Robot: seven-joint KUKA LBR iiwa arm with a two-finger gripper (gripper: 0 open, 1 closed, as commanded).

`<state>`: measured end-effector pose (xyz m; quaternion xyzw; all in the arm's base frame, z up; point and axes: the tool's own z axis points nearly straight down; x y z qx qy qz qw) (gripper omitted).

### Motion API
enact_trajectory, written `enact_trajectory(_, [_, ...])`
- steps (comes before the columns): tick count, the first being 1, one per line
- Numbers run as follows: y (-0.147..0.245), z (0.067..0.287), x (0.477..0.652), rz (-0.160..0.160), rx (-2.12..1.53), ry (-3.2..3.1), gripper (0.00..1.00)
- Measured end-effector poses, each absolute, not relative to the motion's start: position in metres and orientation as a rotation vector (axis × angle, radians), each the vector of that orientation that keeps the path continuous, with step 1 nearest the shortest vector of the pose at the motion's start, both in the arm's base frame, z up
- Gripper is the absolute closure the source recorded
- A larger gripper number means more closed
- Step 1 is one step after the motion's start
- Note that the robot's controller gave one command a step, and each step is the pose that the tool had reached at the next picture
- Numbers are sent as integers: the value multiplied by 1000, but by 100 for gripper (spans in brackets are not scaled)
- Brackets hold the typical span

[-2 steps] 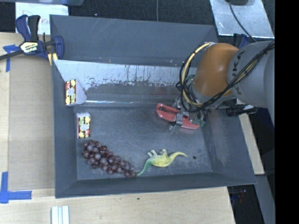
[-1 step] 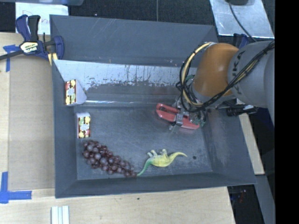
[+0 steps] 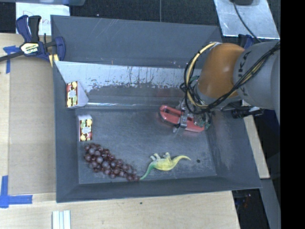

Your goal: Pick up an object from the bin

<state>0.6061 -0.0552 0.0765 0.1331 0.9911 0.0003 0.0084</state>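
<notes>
- A red plastic thing (image 3: 167, 114), long and rounded with a loop-like left end, is lying towards the back of the bin (image 3: 143, 37), right of the middle. Its surface is looking smooth and glossy.
- The gripper (image 3: 182, 123) is being held low over the middle of that red thing. Whether it is spread, pressed together or pinching the plastic cannot be told.
- The wrist is being capped by a smooth, domed orange cover (image 3: 220, 73), with black and yellow cables (image 3: 190, 78) being looped round its left side.
- A rubbery yellow-green toy dinosaur (image 3: 167, 162) with a long thin tail is lying near the front wall, apart from the gripper.
- A bunch of dark red, beaded grapes (image 3: 107, 162) is lying in the front left corner.
- Two small packets printed in red and yellow are being kept at the left: one (image 3: 72, 94) in the back corner, one (image 3: 85, 129) flat on the floor.
- The bin is dull grey metal, with a grainy floor and a back wall streaked with dark scratches.
</notes>
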Motion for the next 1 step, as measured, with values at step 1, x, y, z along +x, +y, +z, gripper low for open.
enact_trajectory(1, [-55,93,604,1,417,3105,100])
